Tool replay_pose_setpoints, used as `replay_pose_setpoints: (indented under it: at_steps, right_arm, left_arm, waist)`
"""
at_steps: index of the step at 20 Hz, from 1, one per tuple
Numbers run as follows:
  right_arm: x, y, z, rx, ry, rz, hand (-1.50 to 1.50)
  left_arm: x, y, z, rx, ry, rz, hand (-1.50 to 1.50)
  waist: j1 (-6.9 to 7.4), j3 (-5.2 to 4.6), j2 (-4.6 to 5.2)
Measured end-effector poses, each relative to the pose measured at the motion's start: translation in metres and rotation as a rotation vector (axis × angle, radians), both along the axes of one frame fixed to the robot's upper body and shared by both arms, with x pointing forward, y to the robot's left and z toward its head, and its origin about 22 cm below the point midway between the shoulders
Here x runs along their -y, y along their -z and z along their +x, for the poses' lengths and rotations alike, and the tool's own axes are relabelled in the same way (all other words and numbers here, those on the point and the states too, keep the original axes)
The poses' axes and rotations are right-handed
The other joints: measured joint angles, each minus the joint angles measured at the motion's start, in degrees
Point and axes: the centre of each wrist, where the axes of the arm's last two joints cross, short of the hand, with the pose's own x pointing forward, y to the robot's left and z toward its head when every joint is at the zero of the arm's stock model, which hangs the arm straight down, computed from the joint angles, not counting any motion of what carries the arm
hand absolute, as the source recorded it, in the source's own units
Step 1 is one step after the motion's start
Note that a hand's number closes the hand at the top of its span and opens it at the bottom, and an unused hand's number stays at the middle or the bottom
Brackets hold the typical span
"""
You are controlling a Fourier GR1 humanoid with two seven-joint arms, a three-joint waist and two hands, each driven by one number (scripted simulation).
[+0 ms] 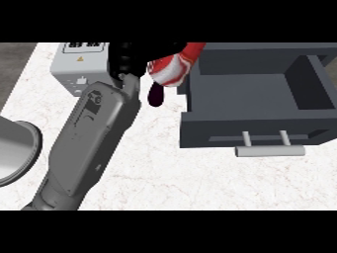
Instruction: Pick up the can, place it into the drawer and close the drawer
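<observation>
Can (red-white, rigid, probably light, smooth-sided so likely slippery) is hanging above worktop, just left of open drawer. Hand is clamping fingers around its midsection; you are gripping mid-body, sensibly. Which arm: cannot tell.

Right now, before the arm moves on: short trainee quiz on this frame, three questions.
1. True or false: the dark grey box-shaped drawer stands open.
2. What does the black hand hold? A) the red-and-white striped can; B) the drawer's grey bar handle; C) nothing.
3. Short answer: is the can inside the drawer yet?

Key: 1 true. 2 A. 3 no, it is held beside the drawer's left wall.
</observation>
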Motion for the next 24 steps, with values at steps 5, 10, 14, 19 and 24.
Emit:
replay_pose_setpoints:
  at_steps: [5,10,14,19,24]
  right_arm:
    - [0.0,0.001,0.002,0.004,-0.001,0.009,-1.5]
    - [-0.002,-0.006,0.0,0.007,-0.006,0.005,-1.5]
    - [0.0,-0.005,0.003,0.009,-0.009,0.001,-1.5]
    - [-0.005,-0.008,0.009,0.013,-0.015,0.001,-1.5]
    - [-0.004,-0.008,0.009,0.015,-0.019,-0.002,-1.5]
  left_arm:
    - [0.028,-0.015,0.009,-0.001,-0.005,0.013,1.5]
    - [0.045,-0.028,0.018,-0.002,0.005,0.023,1.5]
    - [0.058,-0.031,0.022,-0.006,0.009,0.03,1.5]
    - [0.07,-0.026,0.026,-0.021,0.009,0.048,1.5]
    - [0.082,-0.029,0.029,-0.04,0.005,0.058,1.5]
  waist:
    - [-0.36,0.0,0.05]
    - [-0.49,0.01,0.08]
    - [-0.8,0.01,0.16]
    - [-1.25,0.03,0.31]
    - [-1.97,0.05,0.42]
